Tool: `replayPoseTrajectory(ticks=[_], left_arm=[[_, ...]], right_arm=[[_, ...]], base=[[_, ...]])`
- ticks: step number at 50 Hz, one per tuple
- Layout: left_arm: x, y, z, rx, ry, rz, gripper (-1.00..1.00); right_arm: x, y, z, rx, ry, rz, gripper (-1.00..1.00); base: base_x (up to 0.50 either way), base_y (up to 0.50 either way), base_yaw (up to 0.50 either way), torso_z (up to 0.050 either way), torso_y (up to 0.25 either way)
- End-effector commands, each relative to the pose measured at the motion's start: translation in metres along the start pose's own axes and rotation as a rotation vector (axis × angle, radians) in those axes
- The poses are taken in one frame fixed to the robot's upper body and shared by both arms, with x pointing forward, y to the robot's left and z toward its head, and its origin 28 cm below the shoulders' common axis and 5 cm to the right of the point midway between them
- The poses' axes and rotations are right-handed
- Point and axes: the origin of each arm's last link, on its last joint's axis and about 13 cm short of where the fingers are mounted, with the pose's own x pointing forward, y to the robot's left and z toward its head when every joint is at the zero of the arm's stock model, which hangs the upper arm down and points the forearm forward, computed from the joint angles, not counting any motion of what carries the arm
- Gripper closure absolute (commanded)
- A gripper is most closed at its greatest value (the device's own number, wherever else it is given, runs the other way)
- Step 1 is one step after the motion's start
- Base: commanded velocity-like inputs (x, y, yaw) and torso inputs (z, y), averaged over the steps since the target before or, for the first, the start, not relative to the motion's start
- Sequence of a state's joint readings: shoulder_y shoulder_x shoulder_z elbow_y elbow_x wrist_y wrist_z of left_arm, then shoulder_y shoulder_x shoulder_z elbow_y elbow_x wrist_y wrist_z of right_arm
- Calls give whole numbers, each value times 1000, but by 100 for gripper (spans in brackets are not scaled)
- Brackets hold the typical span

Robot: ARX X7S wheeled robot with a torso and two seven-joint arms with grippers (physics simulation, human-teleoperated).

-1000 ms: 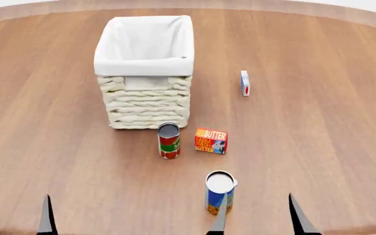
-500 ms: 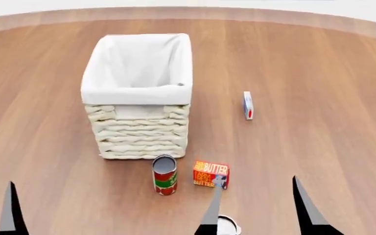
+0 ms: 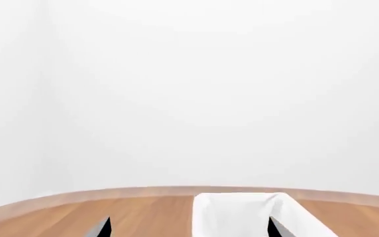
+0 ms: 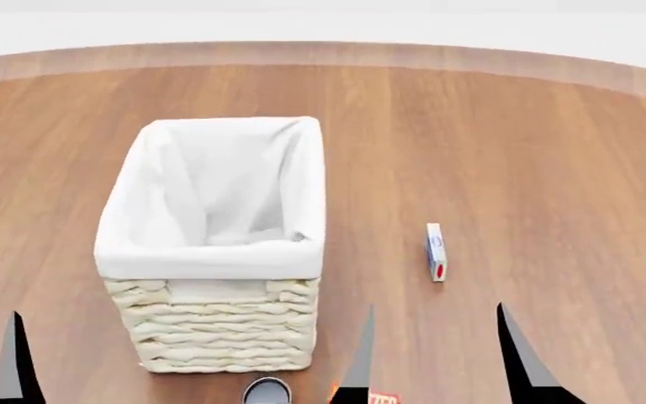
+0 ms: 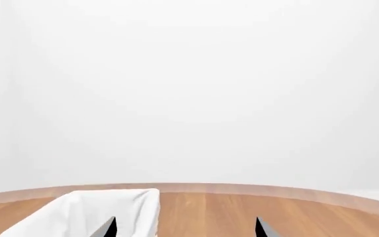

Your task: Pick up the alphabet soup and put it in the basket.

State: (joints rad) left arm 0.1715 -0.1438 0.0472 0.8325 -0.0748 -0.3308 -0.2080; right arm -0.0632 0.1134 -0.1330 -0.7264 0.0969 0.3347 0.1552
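The alphabet soup is out of view now. The cream wicker basket (image 4: 225, 341) with its white cloth lining stands at the centre left of the head view. Its lining also shows in the left wrist view (image 3: 242, 217) and the right wrist view (image 5: 104, 210). My right gripper (image 4: 441, 362) is open and empty, low in the head view, to the right of the basket; the right wrist view (image 5: 184, 228) shows its jaws wide apart. My left gripper (image 3: 188, 229) is open and empty. Only one of its fingers (image 4: 9, 366) shows in the head view.
A small white box with blue and red marks (image 4: 436, 252) lies right of the basket. A silvery can lid (image 4: 266, 392) and the top of an orange butter box (image 4: 382, 398) show at the bottom edge. The round wooden table (image 4: 525, 151) stretches far behind.
I have moved forward: the basket and boxes slid down the picture. The blue soup can dropped below the bottom edge. The red-and-green can is now only a lid.
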Motion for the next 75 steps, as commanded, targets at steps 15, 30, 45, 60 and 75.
replayPoseTrajectory(ticks=[15,30,45,60,75], left_arm=[[0,-1,-2,6,19,2,-100],[1,-1,-3,7,24,1,-100],[0,-2,-4,11,26,-3,-100],[0,-2,-5,13,28,-6,-100],[2,-2,-10,31,39,3,-100]], right_arm=[[-3,2,-4,-14,7,-5,-100],[-1,2,-5,-19,15,-1,-100],[-1,1,-6,19,15,-3,-100],[-2,1,-4,7,4,-10,-100],[-3,-25,27,-174,-14,86,-100]], base=[[0,209,0,0,1],[0,500,0,0,0],[0,300,0,0,0],[0,85,0,0,0],[0,0,0,0,0]])
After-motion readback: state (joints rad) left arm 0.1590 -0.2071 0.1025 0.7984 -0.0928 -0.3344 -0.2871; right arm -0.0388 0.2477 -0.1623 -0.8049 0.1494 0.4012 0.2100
